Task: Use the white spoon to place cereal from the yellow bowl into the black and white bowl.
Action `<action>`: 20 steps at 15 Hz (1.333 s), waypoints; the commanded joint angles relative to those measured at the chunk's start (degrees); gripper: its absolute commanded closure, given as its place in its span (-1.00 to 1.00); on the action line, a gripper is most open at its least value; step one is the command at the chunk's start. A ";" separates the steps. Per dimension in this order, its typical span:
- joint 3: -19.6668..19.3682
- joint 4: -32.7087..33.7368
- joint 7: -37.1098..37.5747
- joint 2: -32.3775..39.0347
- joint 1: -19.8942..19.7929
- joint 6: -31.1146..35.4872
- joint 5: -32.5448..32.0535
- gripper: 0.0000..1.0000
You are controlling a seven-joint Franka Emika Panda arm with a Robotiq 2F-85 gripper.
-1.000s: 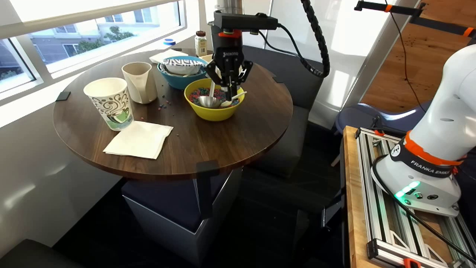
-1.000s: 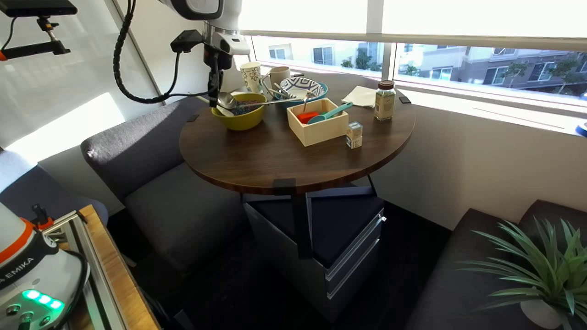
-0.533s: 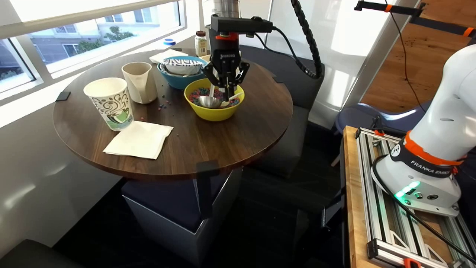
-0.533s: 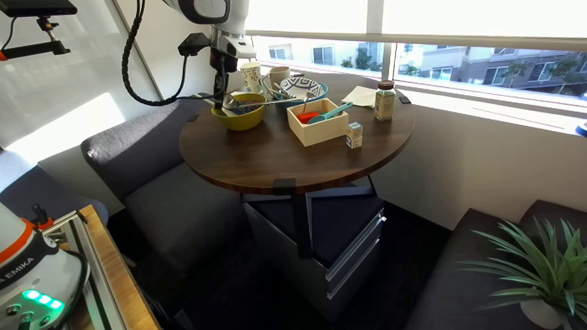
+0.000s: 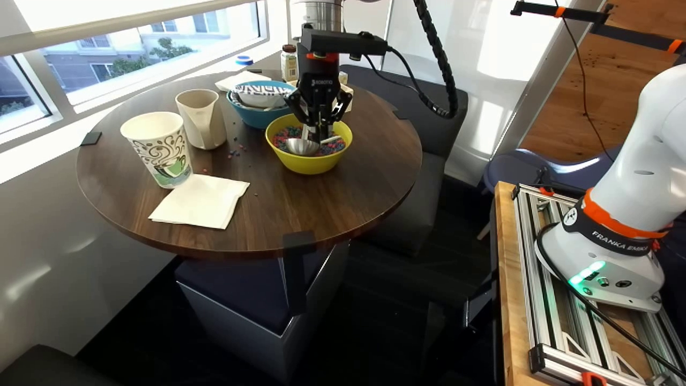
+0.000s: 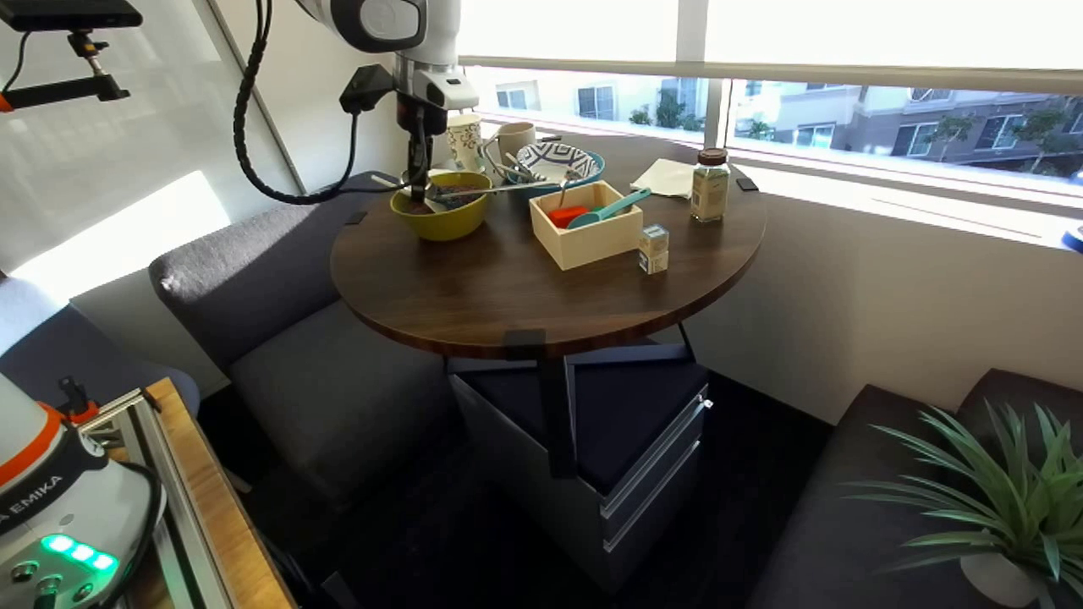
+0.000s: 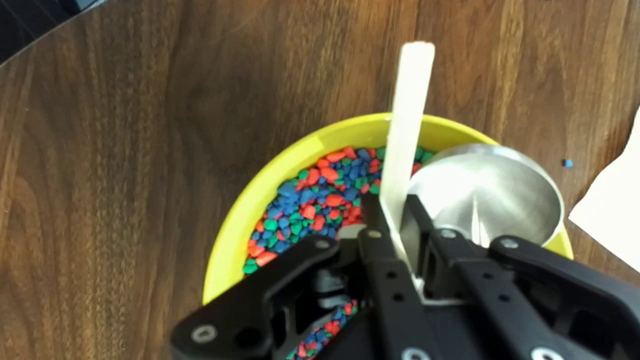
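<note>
At yellow bowl (image 5: 306,165), gripper (image 7: 393,200) pinching spoon (image 7: 409,100); in exterior view, handle (image 5: 332,139) pointing right; patterned bowl (image 5: 262,97) lying left, far

white spoon (image 7: 405,132) | yellow bowl (image 7: 252,210) | red, blue, green cereal (image 7: 320,200) | geometric black-white bowl (image 6: 556,158)

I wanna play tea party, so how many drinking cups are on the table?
2: the patterned paper cup, beside a napkin, and the beige mug, between that cup and the blue bowl. Others might be hidden.
</note>
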 commanded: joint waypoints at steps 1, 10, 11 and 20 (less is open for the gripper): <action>-0.21 -1.97 -1.19 -0.05 0.67 3.19 -0.45 0.93; -0.65 -4.18 0.66 -0.95 1.64 7.54 -3.68 0.93; -0.63 -4.48 0.78 -1.14 1.71 7.92 -4.10 0.93; -0.59 -6.76 4.95 -3.57 3.31 10.33 -10.87 0.93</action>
